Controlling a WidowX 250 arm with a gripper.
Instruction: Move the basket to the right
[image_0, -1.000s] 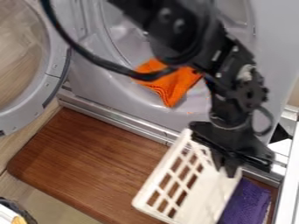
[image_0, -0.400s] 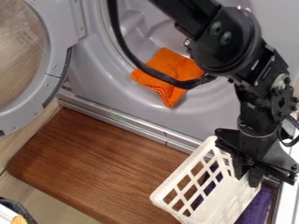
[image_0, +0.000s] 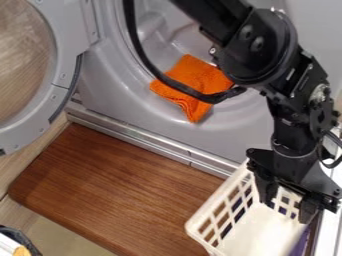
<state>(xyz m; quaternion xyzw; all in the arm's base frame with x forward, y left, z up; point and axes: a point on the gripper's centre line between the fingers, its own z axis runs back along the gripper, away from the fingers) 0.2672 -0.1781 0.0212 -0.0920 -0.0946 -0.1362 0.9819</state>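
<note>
My gripper (image_0: 288, 201) is at the lower right, over the back end of the white basket, its two fingers spread apart and the lattice of the basket's back wall visible between them. The basket (image_0: 262, 234) stands at the wooden board's right end, its open top facing up and its near end towards the bottom edge. Purple cloth (image_0: 302, 244) lies beside and beneath its right side and shows through the lattice. The gripper hides part of the basket's back and right rim.
The brown wooden board (image_0: 113, 185) spans the lower middle. Behind it are a metal ledge (image_0: 153, 143) and a grey drum opening with an orange cloth (image_0: 194, 85) inside. A round door (image_0: 57, 95) stands open at the left; a dark-rimmed container is at the lower left corner.
The arm and basket moved right, then the gripper opened. The basket has since settled from a tilt to a more level stance, and its near end has shifted slightly right.
</note>
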